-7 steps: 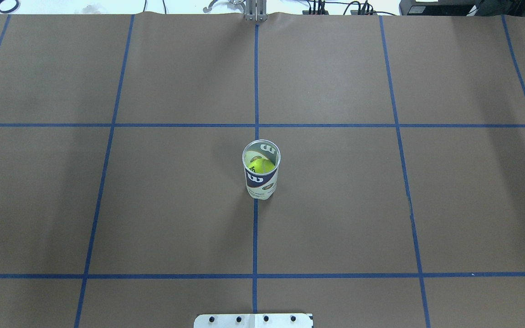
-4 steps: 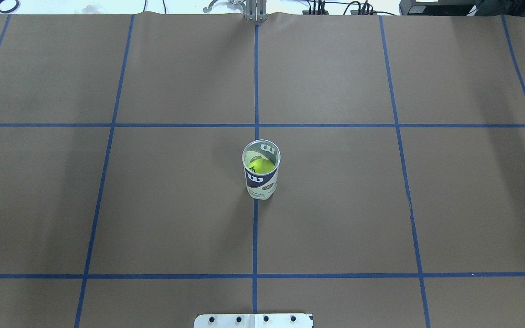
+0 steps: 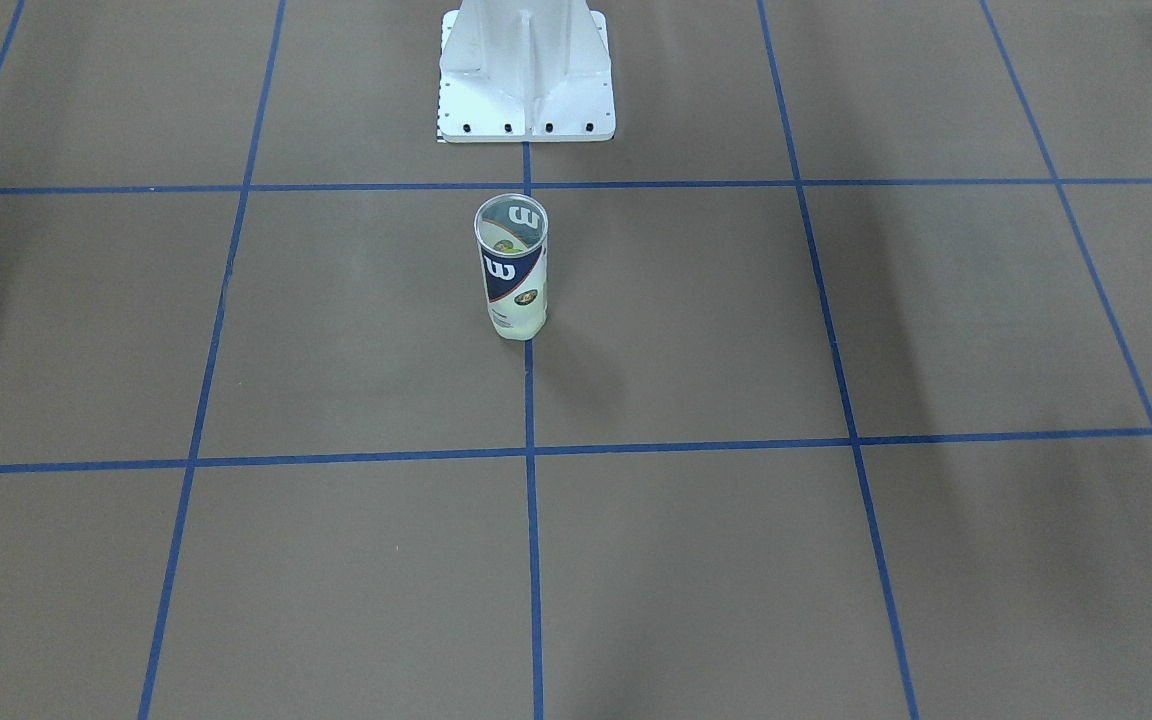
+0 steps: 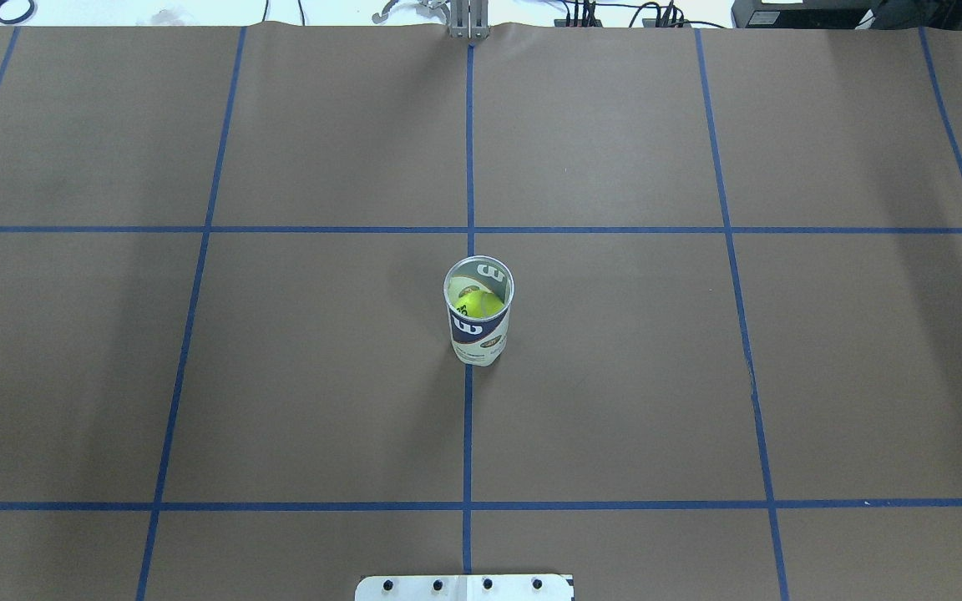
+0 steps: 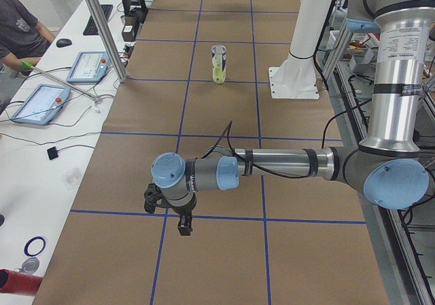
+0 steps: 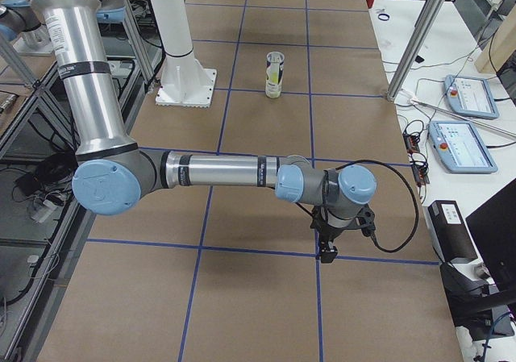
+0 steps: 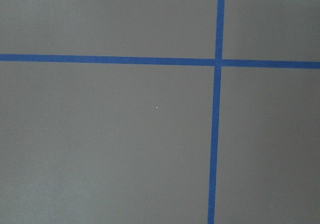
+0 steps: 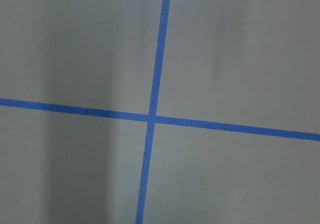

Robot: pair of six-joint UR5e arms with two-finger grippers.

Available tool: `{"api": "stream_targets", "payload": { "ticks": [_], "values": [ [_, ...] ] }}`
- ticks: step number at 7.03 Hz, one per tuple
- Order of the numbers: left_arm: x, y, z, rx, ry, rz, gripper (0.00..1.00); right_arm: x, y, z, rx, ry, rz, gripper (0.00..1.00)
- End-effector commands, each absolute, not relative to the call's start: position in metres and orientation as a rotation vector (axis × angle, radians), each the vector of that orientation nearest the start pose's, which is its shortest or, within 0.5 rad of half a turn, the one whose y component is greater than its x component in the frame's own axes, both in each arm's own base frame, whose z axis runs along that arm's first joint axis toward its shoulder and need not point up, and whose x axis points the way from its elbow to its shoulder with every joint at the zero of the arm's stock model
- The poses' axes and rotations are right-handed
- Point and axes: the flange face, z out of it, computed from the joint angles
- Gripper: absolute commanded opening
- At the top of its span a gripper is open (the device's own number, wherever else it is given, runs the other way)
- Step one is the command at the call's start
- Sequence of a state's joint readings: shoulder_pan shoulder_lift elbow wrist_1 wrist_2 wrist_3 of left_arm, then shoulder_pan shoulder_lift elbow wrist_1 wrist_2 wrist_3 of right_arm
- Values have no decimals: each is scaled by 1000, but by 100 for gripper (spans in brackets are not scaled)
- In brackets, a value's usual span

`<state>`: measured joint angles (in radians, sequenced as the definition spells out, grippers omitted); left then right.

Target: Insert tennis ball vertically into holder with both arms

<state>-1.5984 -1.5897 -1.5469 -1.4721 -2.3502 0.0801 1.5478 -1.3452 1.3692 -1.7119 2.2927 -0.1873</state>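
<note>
Item 1. Left gripper (image 5: 182, 225): at the table's left end, hanging well above a crossing of blue tape lines (image 7: 217, 62). Shows only in the left side view, its jaws open. Nothing visibly held.

Item 2. Holder (image 4: 478, 321): table centre, on the middle tape line, just in front of the white pedestal base (image 3: 526, 90). Upright, long axis vertical, open mouth up.

Item 3. Tennis ball (image 4: 479, 303): inside the holder, low under the rim, yellow-green through the clear wall.

Item 4. Right gripper (image 6: 327, 251): at the table's right end, well above another tape crossing (image 8: 151, 116). Side view only; jaws open.

Relation: the holder lies inward from both grippers, well apart from each, with neither clearly nearer. Judged: insertion appears complete, and any regrasp would come side-on to the vertical wall.
</note>
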Motion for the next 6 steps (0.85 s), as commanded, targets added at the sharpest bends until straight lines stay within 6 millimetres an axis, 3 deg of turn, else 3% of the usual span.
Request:
{"api": "stream_targets", "payload": {
  "ticks": [1, 6],
  "values": [
    [-77, -487, 674, -58, 782, 14, 100, 54, -579, 653, -50, -728, -165, 100],
    [-76, -497, 664, -10, 773, 31, 100, 55, -581, 651, -48, -723, -162, 100]
  ]
}}
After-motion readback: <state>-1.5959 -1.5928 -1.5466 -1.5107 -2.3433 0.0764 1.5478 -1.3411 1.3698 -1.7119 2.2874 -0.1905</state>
